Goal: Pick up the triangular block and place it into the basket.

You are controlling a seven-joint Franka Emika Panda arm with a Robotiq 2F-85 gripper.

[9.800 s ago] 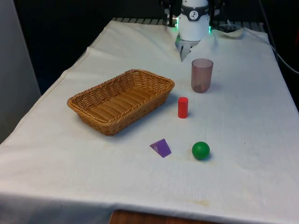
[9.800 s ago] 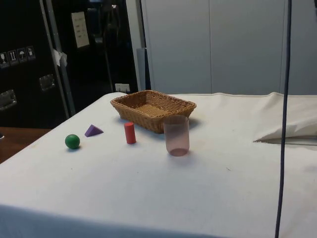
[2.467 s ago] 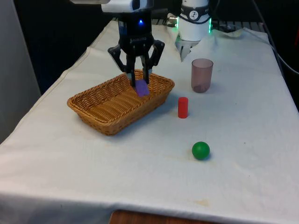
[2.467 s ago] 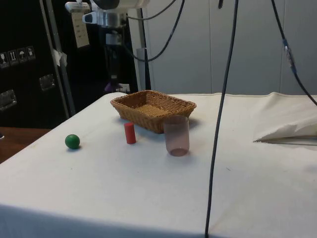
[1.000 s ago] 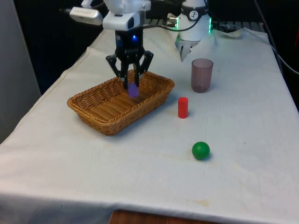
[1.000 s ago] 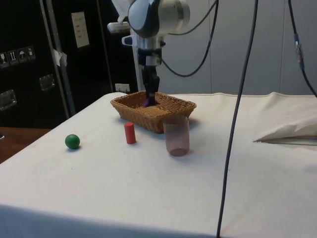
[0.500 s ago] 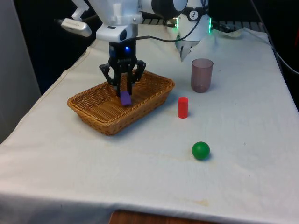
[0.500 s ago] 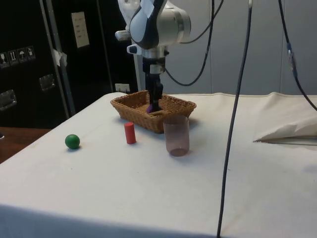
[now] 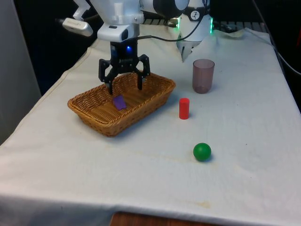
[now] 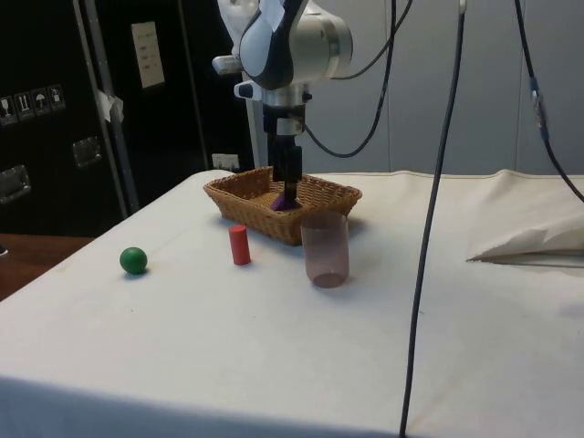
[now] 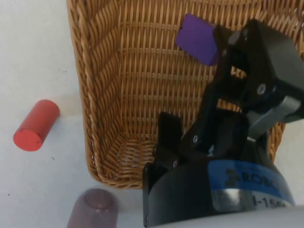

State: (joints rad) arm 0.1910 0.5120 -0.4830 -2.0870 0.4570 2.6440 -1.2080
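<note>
From the front, the black two-finger gripper (image 9: 125, 86) hangs in the upper left of centre, just above the brown woven wicker basket (image 9: 94, 111), its jaws spread wide with nothing between them. The small purple triangular block (image 9: 119, 102) lies loose on the basket's floor, directly under the open fingers and apart from them. To the front view's right of the basket stands the short red cylinder block (image 9: 184, 108), upright on the white tablecloth (image 9: 244, 141); the translucent pinkish plastic cup (image 9: 203, 76) is above it in the frame, and the green ball (image 9: 202, 151) sits lower down, right of centre. From the side, the gripper (image 10: 288, 190) reaches down into the basket (image 10: 319, 194) in the middle of the frame, and a bit of the purple block (image 10: 281, 204) shows at its tip over the rim. The cup (image 10: 326, 249) stands in front of the basket, the red cylinder (image 10: 239, 245) to its left, the green ball (image 10: 133, 260) farther left. Through the wrist camera, the purple block (image 11: 196, 38) rests flat on the weave (image 11: 142, 85) near one finger, not pinched; the red cylinder (image 11: 36, 125) and the cup (image 11: 92, 208) are outside the basket wall.
</note>
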